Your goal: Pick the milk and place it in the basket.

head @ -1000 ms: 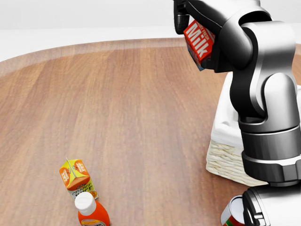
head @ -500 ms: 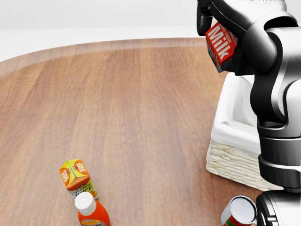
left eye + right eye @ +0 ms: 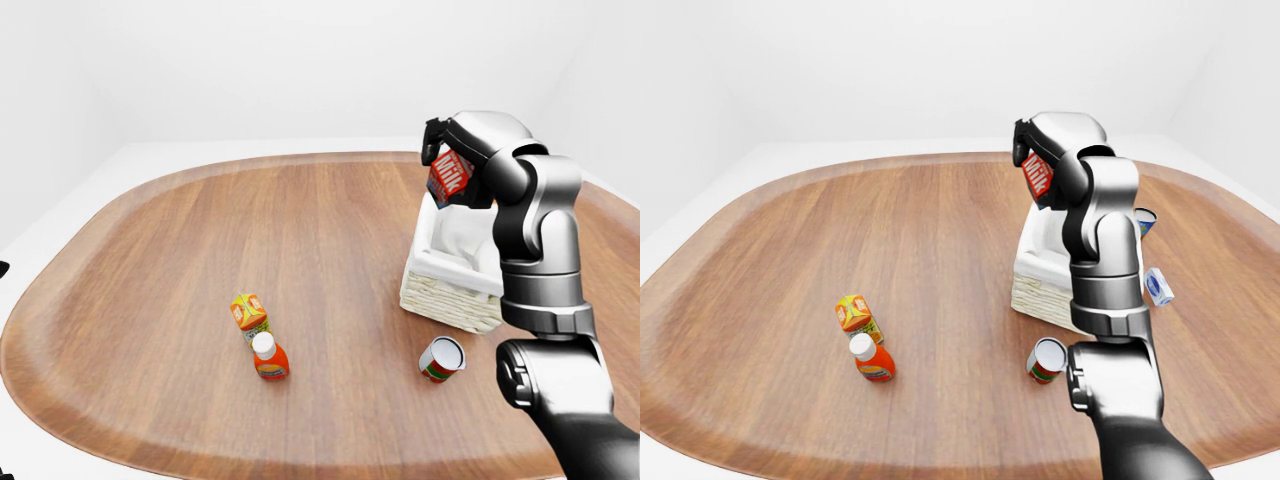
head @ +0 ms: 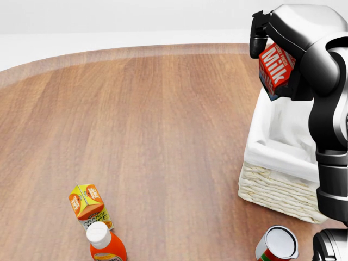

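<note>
While gripping: the right hand (image 4: 272,51) is holding the milk (image 4: 276,69) with its dark fingers closing round the carton's top and sides.
Milk: the red carton is hanging tilted in the air, above the top-left edge of the basket (image 4: 283,185) in the head view, not touching it.
Basket: the wicker box with white lining is sitting on the wooden table (image 4: 152,136) at the right.
Left hand: only small dark bits of it are showing, at the left edge of the left-eye view.
Other things: an orange juice carton (image 4: 86,202) is lying just beside an orange bottle (image 4: 104,243) at the lower left; a tin can (image 4: 278,244) is lying near the basket's lower edge; a blue-and-white can (image 3: 1145,221) and a small white carton (image 3: 1158,285) are showing past the arm in the right-eye view.
</note>
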